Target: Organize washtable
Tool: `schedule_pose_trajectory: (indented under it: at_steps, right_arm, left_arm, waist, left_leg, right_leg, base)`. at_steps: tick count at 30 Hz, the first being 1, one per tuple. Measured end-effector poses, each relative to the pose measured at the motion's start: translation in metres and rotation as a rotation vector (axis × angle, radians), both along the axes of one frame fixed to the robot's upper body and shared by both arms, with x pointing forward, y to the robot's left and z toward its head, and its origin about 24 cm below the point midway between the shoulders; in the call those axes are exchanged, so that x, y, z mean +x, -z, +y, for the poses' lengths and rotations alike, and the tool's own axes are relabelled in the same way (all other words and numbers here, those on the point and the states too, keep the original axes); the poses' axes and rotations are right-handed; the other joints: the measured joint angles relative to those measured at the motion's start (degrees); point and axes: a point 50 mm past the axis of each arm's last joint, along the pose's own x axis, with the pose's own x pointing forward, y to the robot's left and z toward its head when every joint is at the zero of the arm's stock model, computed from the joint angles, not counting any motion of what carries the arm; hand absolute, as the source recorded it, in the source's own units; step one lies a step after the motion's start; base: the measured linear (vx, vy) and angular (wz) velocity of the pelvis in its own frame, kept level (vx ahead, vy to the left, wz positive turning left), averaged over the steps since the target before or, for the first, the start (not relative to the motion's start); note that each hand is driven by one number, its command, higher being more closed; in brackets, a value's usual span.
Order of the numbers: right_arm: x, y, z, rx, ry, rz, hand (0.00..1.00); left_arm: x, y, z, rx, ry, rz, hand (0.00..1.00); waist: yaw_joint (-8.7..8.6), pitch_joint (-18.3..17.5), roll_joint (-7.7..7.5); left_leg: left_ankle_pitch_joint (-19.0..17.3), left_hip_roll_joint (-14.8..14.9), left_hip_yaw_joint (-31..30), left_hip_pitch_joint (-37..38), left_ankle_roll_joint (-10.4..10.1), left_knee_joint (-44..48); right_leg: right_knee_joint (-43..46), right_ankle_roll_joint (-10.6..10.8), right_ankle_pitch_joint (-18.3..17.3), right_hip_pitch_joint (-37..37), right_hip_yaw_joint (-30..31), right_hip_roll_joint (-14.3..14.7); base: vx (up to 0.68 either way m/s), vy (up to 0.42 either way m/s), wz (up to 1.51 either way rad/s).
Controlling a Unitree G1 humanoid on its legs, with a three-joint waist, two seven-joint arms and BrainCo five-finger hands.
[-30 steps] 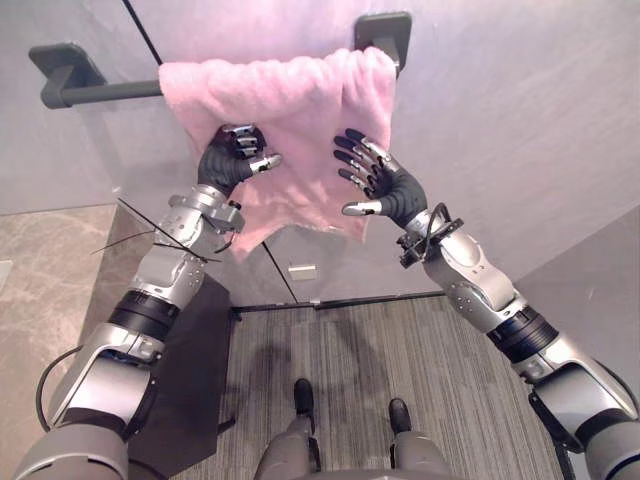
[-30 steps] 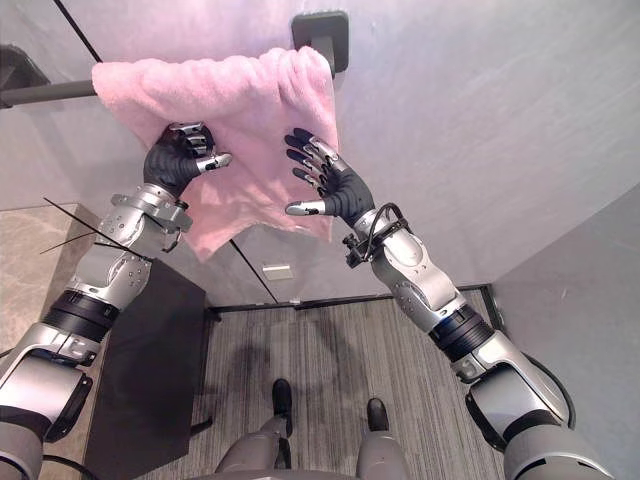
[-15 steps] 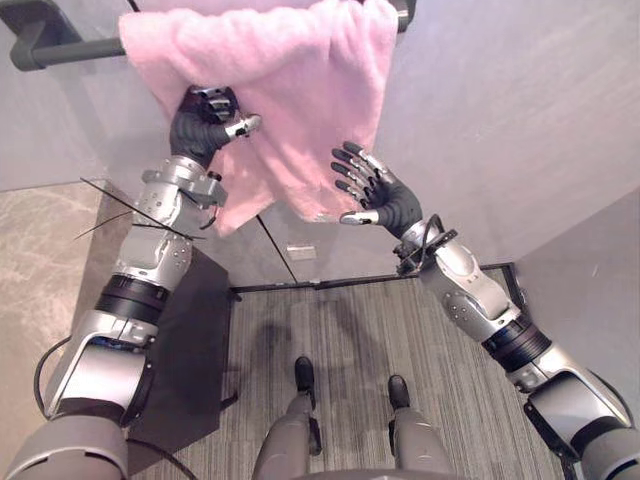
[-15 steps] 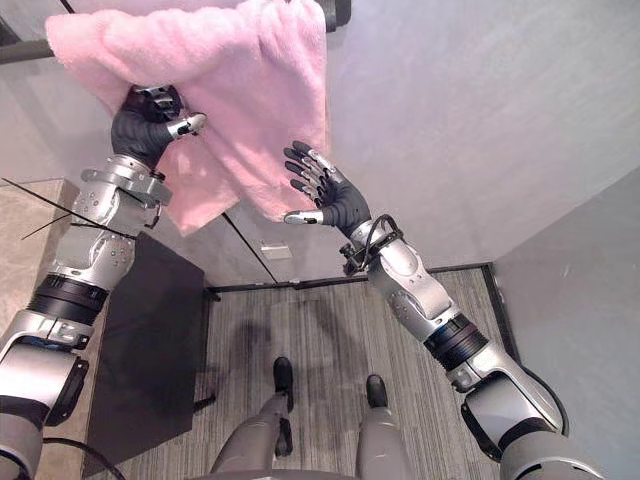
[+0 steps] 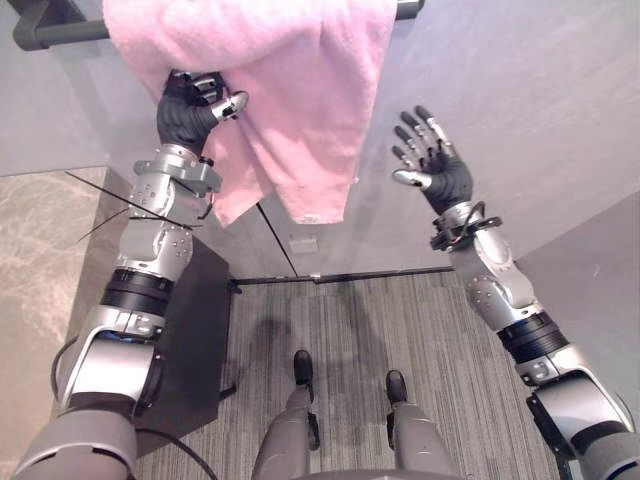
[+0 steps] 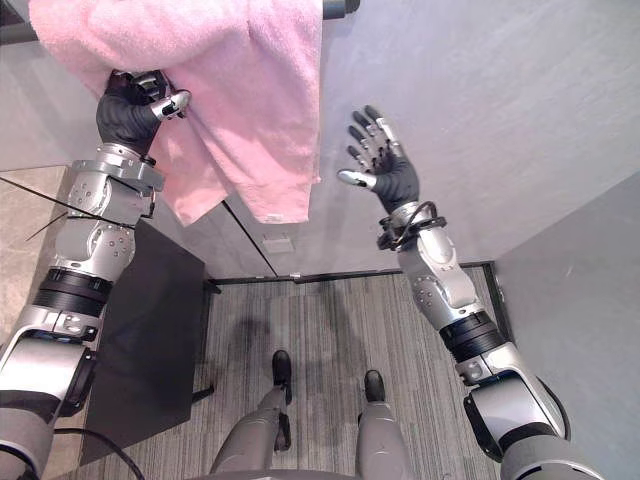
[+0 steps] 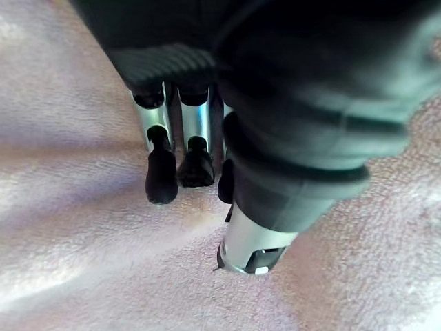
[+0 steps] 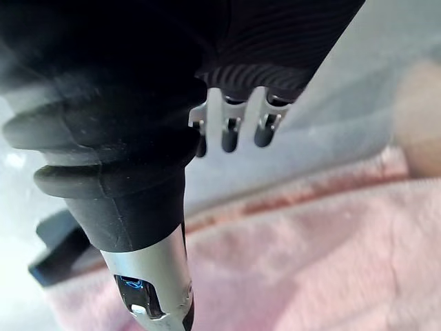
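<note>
A pink towel [image 5: 290, 90] hangs over a dark towel bar [image 5: 58, 28] on the grey wall, its lower edge uneven and longest near the middle. My left hand [image 5: 188, 108] is at the towel's left part, fingers open against the cloth; the left wrist view has its fingertips [image 7: 162, 181] and thumb pressed into the pink pile [image 7: 83, 262]. My right hand [image 5: 432, 168] is raised to the right of the towel, apart from it, fingers spread and straight. Past those fingers [image 8: 231, 132], the right wrist view takes in the towel [image 8: 317, 262].
A black cabinet [image 5: 195, 340] stands at lower left beside a marble top [image 5: 40, 260]. A small wall outlet [image 5: 303, 243] sits under the towel. Grey carpet [image 5: 420, 320] covers the floor below, and a grey wall runs along the right.
My right hand has left the towel's front and moved right and down, now apart from it. My left hand stays at the towel. The view has shifted, with the bar now at the top edge.
</note>
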Motion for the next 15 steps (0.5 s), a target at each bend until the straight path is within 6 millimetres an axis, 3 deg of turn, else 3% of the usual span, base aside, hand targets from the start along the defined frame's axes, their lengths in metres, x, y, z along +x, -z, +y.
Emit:
schedule_pose_trajectory:
  at_steps: [3, 5, 9, 15]
  right_arm:
    - [0.001, -0.005, -0.010, 0.033, 0.040, -0.010, 0.00]
    - [0.001, -0.008, -0.016, 0.039, 0.060, -0.017, 0.00]
    - [0.000, -0.015, -0.033, 0.050, 0.114, -0.037, 0.00]
    - [0.000, -0.016, -0.040, 0.063, 0.134, -0.038, 0.00]
  left_arm:
    - [-0.003, 0.005, 0.020, -0.057, -0.067, 0.008, 0.00]
    - [-0.009, 0.017, 0.067, -0.201, -0.254, 0.045, 0.00]
    - [-0.029, 0.040, 0.120, -0.287, -0.462, 0.115, 0.00]
    - [-0.043, 0.072, 0.145, -0.288, -0.553, 0.233, 0.00]
  waist:
    - [0.05, 0.50, 0.66]
    - [0.05, 0.57, 0.81]
    - [0.89, 0.58, 0.78]
    - [1.23, 0.65, 0.66]
  left_leg:
    - [0.00, 0.06, -0.12, 0.45, 0.00, 0.00]
    - [0.00, 0.16, -0.14, 0.65, 0.00, 0.01]
    - [1.31, 0.03, -0.20, 0.85, 0.06, 0.05]
    - [2.00, -0.74, -1.20, 2.00, 0.55, 0.35]
  right_leg:
    - [1.18, -0.27, -0.68, 0.00, -0.27, 0.04]
    - [1.62, -0.38, -1.06, 0.03, -0.32, 0.14]
    - [2.80, -0.29, -2.37, 0.20, -0.77, -0.07]
    - [3.90, -0.43, -3.88, 1.65, -2.01, -0.86]
  base:
    - [0.02, -0.067, 0.06]
    - [0.03, -0.070, 0.01]
    - [0.07, -0.075, 0.10]
    - [0.06, -0.042, 0.14]
